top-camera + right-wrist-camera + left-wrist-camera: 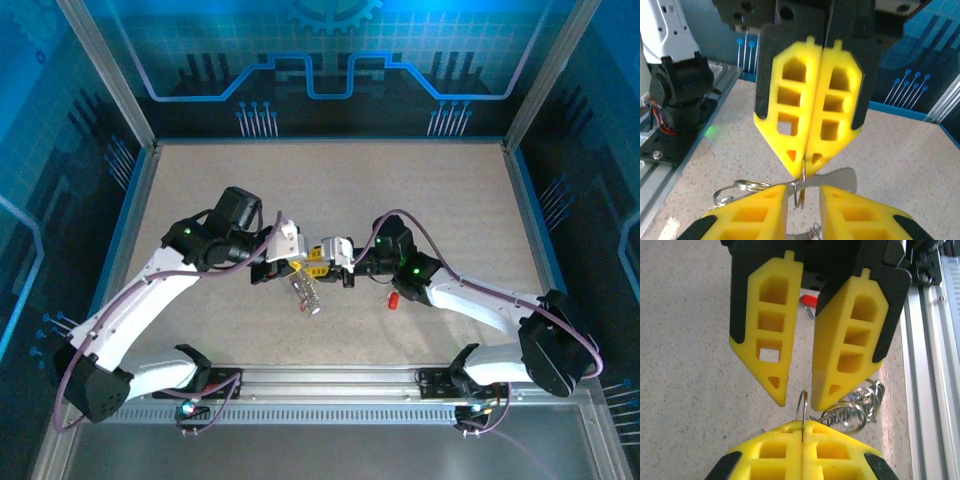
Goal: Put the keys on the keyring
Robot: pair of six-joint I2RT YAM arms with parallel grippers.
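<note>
The keyring (804,404) is a thin silvery loop held upright above the table. My left gripper (803,424) is shut on its lower edge, the fingers pressed flat together. My right gripper (800,402) faces it tip to tip and is open, one finger on each side of the loop without touching it. In the right wrist view the keyring (803,185) hangs from the left gripper (804,165) into the gap of the right gripper (803,190). A red key (394,299) lies on the table under the right arm. From above, both grippers meet mid-table (312,268).
A tangle of silvery rings (855,407) hangs just below the grippers, toward the near edge (307,293). A flat silvery piece (845,177) shows behind the loop. The aluminium rail (330,385) runs along the near edge; blue walls enclose the speckled table (420,200).
</note>
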